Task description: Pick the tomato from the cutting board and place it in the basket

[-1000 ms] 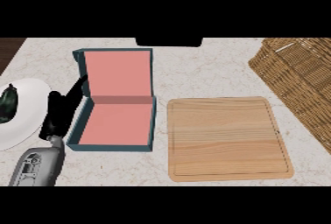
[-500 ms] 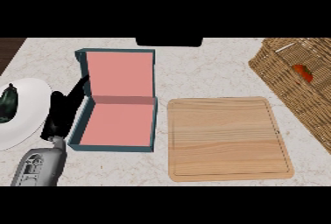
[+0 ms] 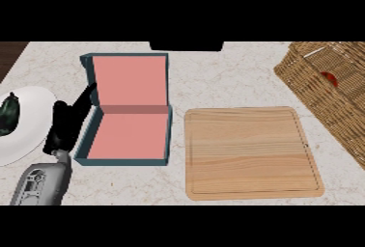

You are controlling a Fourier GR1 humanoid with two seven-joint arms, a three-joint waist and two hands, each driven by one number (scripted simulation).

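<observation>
The wooden cutting board (image 3: 249, 152) lies bare at the centre right of the counter. At the right edge stands the wicker basket (image 3: 314, 82). A small red patch of the tomato (image 3: 329, 77) shows inside it, mostly hidden by the weave. My left hand (image 3: 66, 126) rests open at the lower left, fingers pointing up, beside the teal box and far from the board. My right hand shows nowhere in the head view.
An open teal box (image 3: 132, 118) with a pink lining sits left of the board. At the left edge, a white plate (image 3: 32, 120) holds a dark green vegetable (image 3: 8, 113). A black object (image 3: 187, 46) sits at the counter's far edge.
One second ago no tomato showed. Half a second ago it appeared inside the basket. Now less of it shows. My left hand has not moved.
</observation>
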